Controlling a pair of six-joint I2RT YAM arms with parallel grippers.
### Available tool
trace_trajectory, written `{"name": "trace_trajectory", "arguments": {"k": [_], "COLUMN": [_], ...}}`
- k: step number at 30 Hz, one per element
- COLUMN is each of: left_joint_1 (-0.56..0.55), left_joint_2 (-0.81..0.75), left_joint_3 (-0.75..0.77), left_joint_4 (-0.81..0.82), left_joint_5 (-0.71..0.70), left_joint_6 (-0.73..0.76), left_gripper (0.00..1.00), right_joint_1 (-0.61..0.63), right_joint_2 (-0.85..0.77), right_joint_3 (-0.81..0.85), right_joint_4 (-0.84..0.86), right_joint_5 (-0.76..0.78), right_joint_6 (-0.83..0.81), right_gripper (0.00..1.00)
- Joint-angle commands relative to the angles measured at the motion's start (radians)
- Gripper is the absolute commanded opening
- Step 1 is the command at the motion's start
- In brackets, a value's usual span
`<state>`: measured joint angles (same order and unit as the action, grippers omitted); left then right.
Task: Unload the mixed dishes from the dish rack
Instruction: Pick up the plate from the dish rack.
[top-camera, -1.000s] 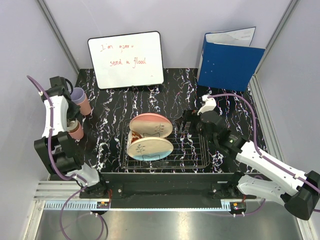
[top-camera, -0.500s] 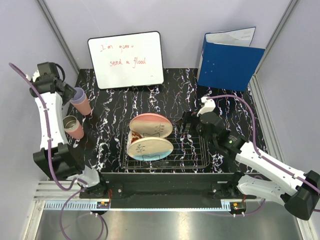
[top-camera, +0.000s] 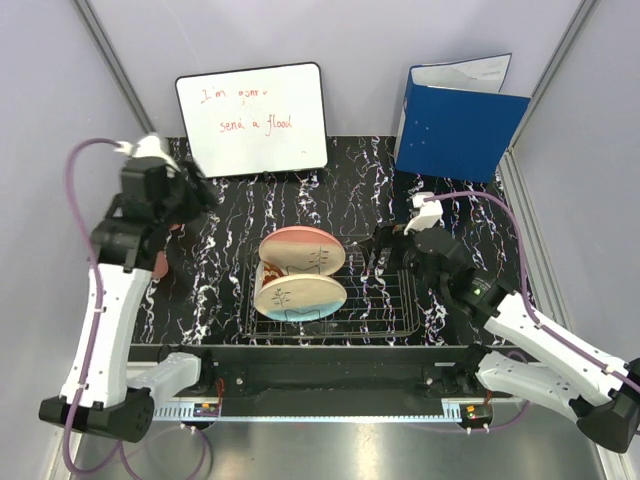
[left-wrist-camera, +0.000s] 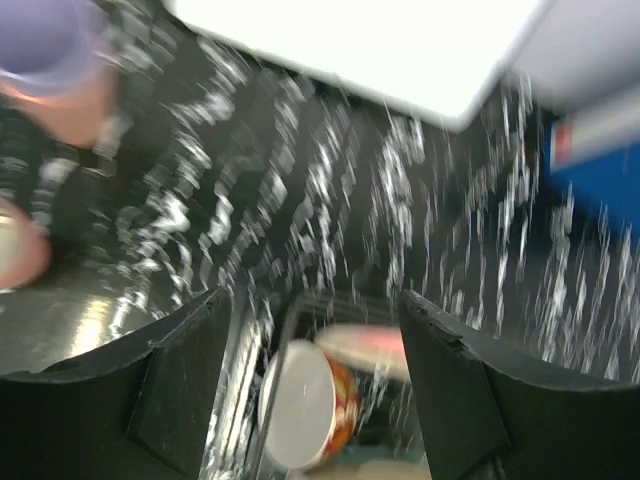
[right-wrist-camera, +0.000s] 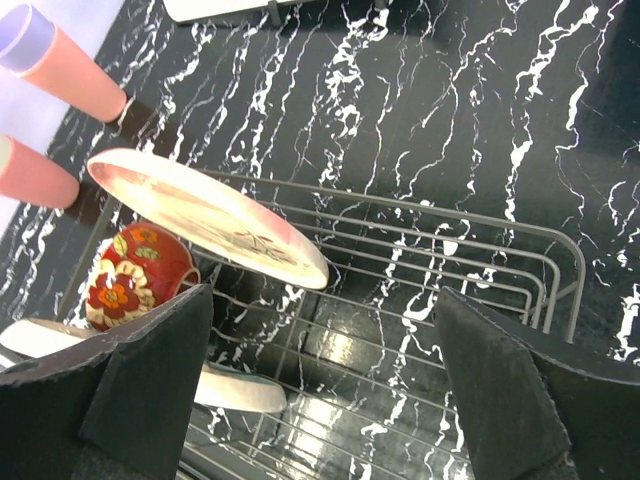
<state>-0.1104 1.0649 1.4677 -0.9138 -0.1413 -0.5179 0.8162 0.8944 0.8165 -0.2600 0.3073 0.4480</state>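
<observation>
While nothing is being held, the back plate (top-camera: 302, 250) and the front plate (top-camera: 298, 297) lean on their edges at the left end of the dish rack (top-camera: 390, 300). A little bowl (right-wrist-camera: 135, 275) lies on its side beside them. Two tumblers (right-wrist-camera: 60, 68) stand outside the rack, to its left. The left gripper (left-wrist-camera: 312, 300) and the right gripper (right-wrist-camera: 325, 295) both have their jaws wide apart and empty. I think the plates are hard, slippery and easy to break, so pinch the top rim.
</observation>
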Motion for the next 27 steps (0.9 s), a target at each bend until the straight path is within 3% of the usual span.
{"name": "trace_trajectory", "arguments": {"k": [1, 7, 16, 20, 21, 27], "left_joint_1": [-0.144, -0.369, -0.445, -0.489, -0.549, -0.638], "left_joint_2": [-0.005, -0.054, -0.269, -0.284, -0.284, -0.283], "left_joint_3": [-0.163, -0.277, -0.449, -0.5, -0.521, -0.586], "left_joint_4": [0.124, 0.13, 0.293, 0.288, 0.288, 0.296], "left_joint_5": [0.227, 0.332, 0.542, 0.551, 0.549, 0.46], "left_joint_6": [0.148, 0.311, 0.498, 0.58, 0.611, 0.723], "left_gripper": [0.72, 0.73, 0.76, 0.74, 0.72, 0.69], "right_joint_1": [-0.005, -0.003, -0.005, -0.005, -0.003, -0.005], "right_joint_2": [-0.02, -0.123, -0.12, -0.109, -0.107, -0.123], "right_joint_3": [-0.005, -0.092, -0.116, -0.126, -0.129, -0.146], "right_joint_4": [-0.022, 0.008, 0.025, 0.041, 0.048, 0.059], "right_joint_5": [-0.016, -0.056, -0.091, -0.099, -0.099, -0.096], "right_joint_6": [-0.039, -0.017, -0.019, -0.02, -0.02, -0.009], "right_gripper": [1.0, 0.97, 0.98, 0.99, 0.99, 0.99]}}
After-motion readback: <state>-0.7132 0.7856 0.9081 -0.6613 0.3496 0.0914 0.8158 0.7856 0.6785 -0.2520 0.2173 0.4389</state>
